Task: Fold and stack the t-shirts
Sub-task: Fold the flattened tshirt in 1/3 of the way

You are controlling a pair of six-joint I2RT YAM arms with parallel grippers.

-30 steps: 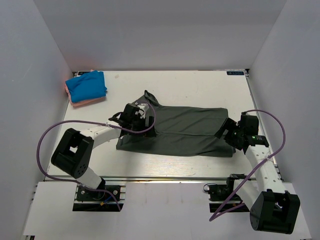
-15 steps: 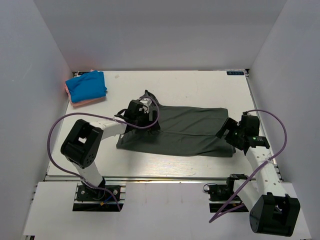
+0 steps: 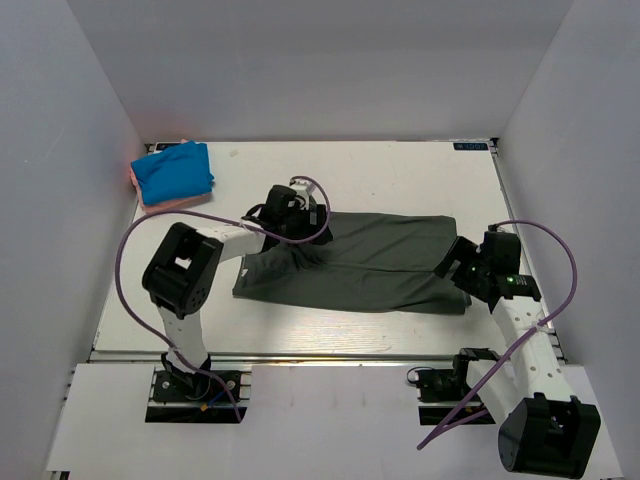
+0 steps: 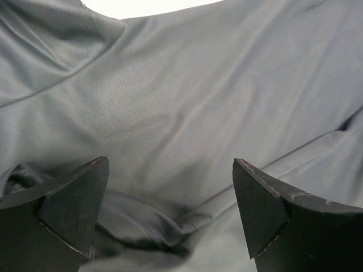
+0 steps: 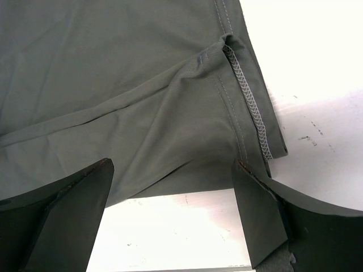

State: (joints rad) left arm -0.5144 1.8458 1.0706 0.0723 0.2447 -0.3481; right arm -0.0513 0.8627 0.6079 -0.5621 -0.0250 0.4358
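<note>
The dark grey-green t-shirt (image 3: 370, 262) lies folded lengthwise across the middle of the table. My left gripper (image 3: 312, 226) is open low over its upper left part; the left wrist view shows the cloth (image 4: 187, 107) and a dark crease between the spread jaws. My right gripper (image 3: 447, 268) is open at the shirt's right end; the right wrist view shows the hem (image 5: 249, 102) and lower edge of the shirt between the spread jaws, with bare table under them. A bright blue folded t-shirt (image 3: 173, 169) lies on a salmon-pink one (image 3: 172, 203) at the back left corner.
White walls enclose the table on three sides. A metal rail (image 3: 330, 355) runs along the near edge. Purple cables (image 3: 118, 270) loop from both arms. Bare table (image 3: 390, 170) lies behind the shirt.
My left gripper has moved right and toward the back along the shirt's upper left part, its arm swinging inward. The raised cloth at the shirt's top left has gone down. My right gripper has barely moved.
</note>
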